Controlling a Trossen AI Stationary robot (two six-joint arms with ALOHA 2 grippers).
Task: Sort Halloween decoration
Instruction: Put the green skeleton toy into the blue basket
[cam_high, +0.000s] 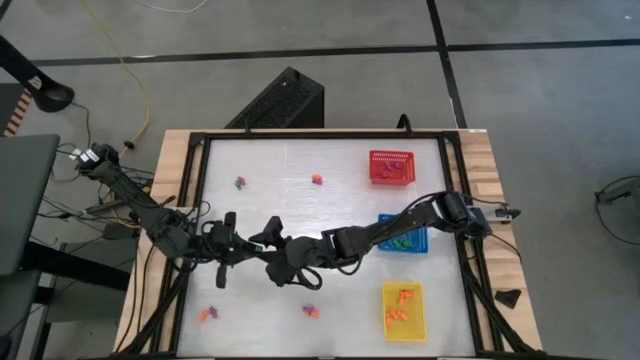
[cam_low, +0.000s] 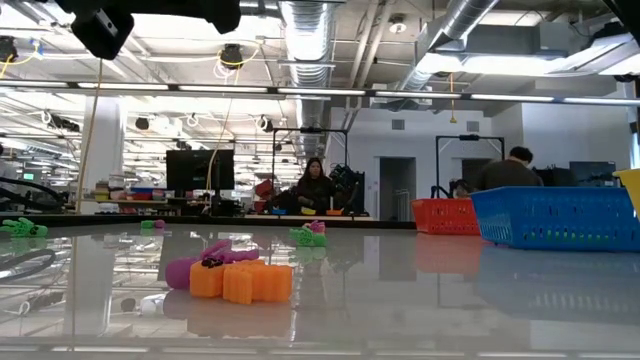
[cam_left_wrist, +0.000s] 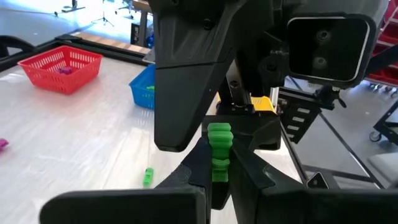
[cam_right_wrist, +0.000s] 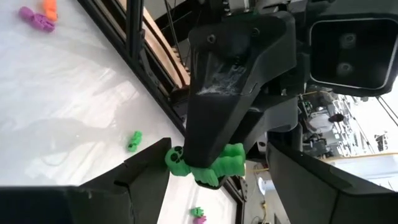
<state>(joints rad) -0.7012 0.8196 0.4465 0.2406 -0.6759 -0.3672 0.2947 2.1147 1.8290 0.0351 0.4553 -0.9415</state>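
Note:
The Halloween decoration is many tiny trinkets. One green trinket (cam_left_wrist: 219, 143) is held above the table's left-centre by my left gripper (cam_high: 258, 243), which is shut on it. My right gripper (cam_right_wrist: 217, 180) faces it from the table's right. It is partly open, with a finger on either side of the trinket (cam_right_wrist: 214, 163). Loose trinkets lie on the table: a green one (cam_left_wrist: 148, 177), pairs at the far side (cam_high: 240, 183) (cam_high: 316, 180) and at the near side (cam_high: 207, 314) (cam_high: 310, 311). My left gripper pinches the green trinket's lower part (cam_left_wrist: 219, 169) between its two fingertips. The fingers come about level from the table's left. The rest of the trinket sticks out beyond the tips, lifted clear of the table.
A red basket (cam_high: 391, 166), a blue basket (cam_high: 405, 235) and a yellow basket (cam_high: 403, 310) stand along the table's right side, each with a few trinkets inside. Orange and purple trinkets (cam_low: 235, 277) lie close to the low camera. A black frame (cam_high: 200, 200) rims the table.

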